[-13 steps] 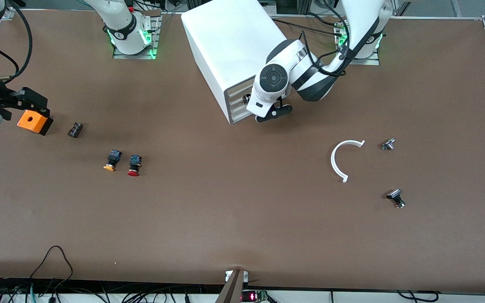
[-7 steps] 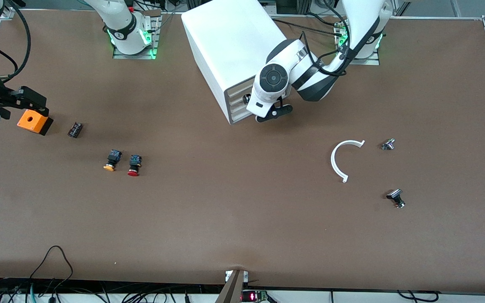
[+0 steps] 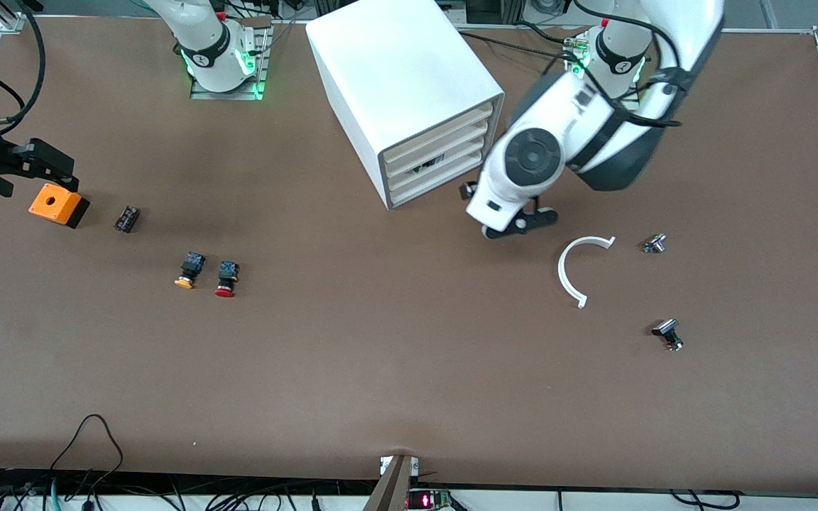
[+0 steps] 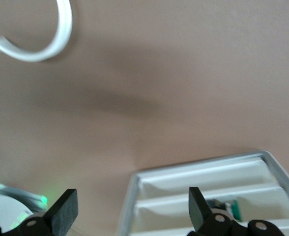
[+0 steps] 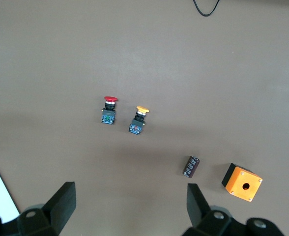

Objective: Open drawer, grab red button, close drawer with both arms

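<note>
The white cabinet (image 3: 395, 71) stands near the arms' bases. Its four stacked drawers (image 3: 437, 157) face the front camera and look flush. Something dark shows in a slot of the third one down. The drawers also show in the left wrist view (image 4: 208, 189). My left gripper (image 3: 501, 209) is open and empty, just off the cabinet's front corner toward the left arm's end, and shows open in its own view (image 4: 130, 209). The red-capped button (image 3: 225, 278) lies on the table beside an orange-capped one (image 3: 187, 271). My right gripper (image 3: 43, 162) hovers open and empty (image 5: 130, 199), high over the orange box (image 3: 55, 204). The red button (image 5: 109, 109) shows below it.
A small black part (image 3: 126, 218) lies between the orange box and the buttons. A white C-shaped ring (image 3: 579, 266) and two small metal parts (image 3: 655, 243) (image 3: 668, 333) lie toward the left arm's end. Cables hang over the table's front edge.
My left gripper has drawn back from the cabinet's front toward the left arm's end, and the drawer fronts now show. My right gripper has barely moved.
</note>
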Tool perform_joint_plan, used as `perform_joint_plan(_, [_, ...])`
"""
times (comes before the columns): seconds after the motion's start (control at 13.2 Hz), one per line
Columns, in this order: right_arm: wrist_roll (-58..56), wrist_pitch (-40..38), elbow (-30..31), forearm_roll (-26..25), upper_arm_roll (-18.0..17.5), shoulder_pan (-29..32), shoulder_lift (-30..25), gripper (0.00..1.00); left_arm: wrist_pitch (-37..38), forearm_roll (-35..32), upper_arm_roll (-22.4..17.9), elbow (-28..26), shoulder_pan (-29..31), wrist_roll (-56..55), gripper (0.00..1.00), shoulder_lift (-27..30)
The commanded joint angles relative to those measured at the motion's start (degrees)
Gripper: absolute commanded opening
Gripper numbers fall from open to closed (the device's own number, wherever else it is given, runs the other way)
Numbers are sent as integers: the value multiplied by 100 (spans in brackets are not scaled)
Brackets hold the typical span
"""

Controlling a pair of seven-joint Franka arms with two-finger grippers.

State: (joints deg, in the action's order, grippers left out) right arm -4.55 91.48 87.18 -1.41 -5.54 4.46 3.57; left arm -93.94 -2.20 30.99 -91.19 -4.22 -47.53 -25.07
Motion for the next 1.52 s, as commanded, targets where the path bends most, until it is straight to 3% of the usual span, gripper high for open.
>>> perform_joint_plan(0.0, [15,-139,71,26,-114,90,-225,100,514,-175,21,397,333,1084,99,221])
perform_joint_plan(0.23, [24,-271,71,26,8,-24,-304,100,1481,-184,13,1242,939,2332,99,213])
perform_joint_plan(0.38, [7,-280,71,26,157,-138,-322,100,1527,-193,13,1270,1309,2774,99,213])
perform_joint_plan(0.76, [6,-184,54,18,149,-156,-313,100,1598,-299,-39,1270,1846,3433,99,415])
perform_joint_plan(0.99, [-2,-166,45,-140,105,-156,-313,100,1064,-159,-1125,736,1207,4310,99,1186])
perform_joint_plan(1.29, [33,-166,36,-44,114,-156,-296,100,140,0,-2330,-635,530,4884,99,2453])
perform_joint_plan(1.44, [111,-157,36,26,123,-156,-287,100,-10,297,-2483,-786,501,4990,99,2708])
